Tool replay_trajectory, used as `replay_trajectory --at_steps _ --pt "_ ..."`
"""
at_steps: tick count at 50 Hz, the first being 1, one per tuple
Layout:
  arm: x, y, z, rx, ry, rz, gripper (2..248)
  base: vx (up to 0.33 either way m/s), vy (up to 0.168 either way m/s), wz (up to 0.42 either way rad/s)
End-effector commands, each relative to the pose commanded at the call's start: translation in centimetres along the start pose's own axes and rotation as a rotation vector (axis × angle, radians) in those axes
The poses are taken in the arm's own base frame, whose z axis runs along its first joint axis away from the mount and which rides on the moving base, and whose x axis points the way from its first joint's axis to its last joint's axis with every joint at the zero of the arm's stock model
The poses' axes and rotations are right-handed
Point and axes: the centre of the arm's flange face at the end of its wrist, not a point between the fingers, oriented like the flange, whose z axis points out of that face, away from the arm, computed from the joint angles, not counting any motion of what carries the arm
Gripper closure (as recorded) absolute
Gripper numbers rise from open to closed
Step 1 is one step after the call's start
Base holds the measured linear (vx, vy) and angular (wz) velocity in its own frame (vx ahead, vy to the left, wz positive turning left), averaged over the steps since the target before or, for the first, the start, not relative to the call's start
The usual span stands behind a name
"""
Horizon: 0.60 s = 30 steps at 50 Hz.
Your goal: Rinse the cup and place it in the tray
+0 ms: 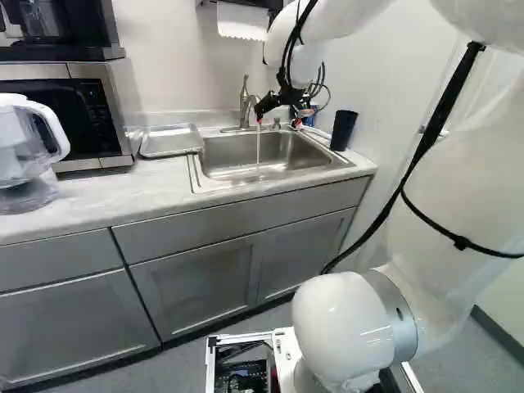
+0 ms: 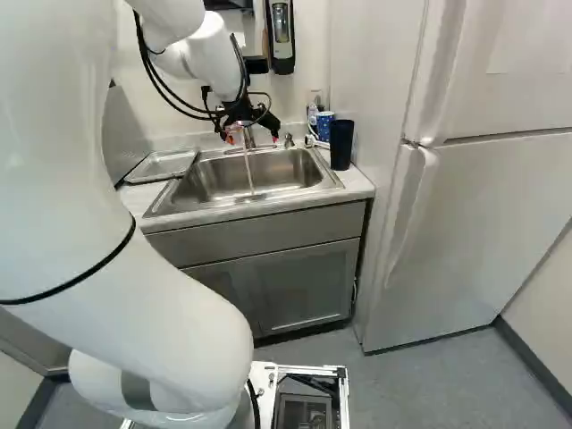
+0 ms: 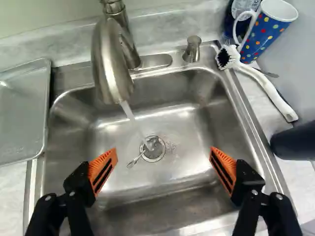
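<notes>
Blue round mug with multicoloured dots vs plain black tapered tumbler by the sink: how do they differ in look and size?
- Pattern: blue mug is dotted; black tumbler is plain.
- Handle: mug has a white one; tumbler shows none.
- Height: tumbler looks taller, mug shorter.
Shared: both stand upright on the pale counter, right of the steel sink in the right base view.

The arm [image 1: 458, 188] was glossy white and rounded (a grey band [image 1: 396, 315] ringed one joint), with black cables [image 1: 435, 123] and a black gripper [image 1: 279, 124] with slotted orange pads [image 3: 100, 165].
</notes>
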Motion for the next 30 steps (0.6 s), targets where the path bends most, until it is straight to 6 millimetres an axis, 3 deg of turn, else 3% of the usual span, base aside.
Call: replay_trajectory --at_steps 30 --pt "-1.7 4.8 -1.3 -0.066 0.008 0.08 3 0.0 0.0 0.0"
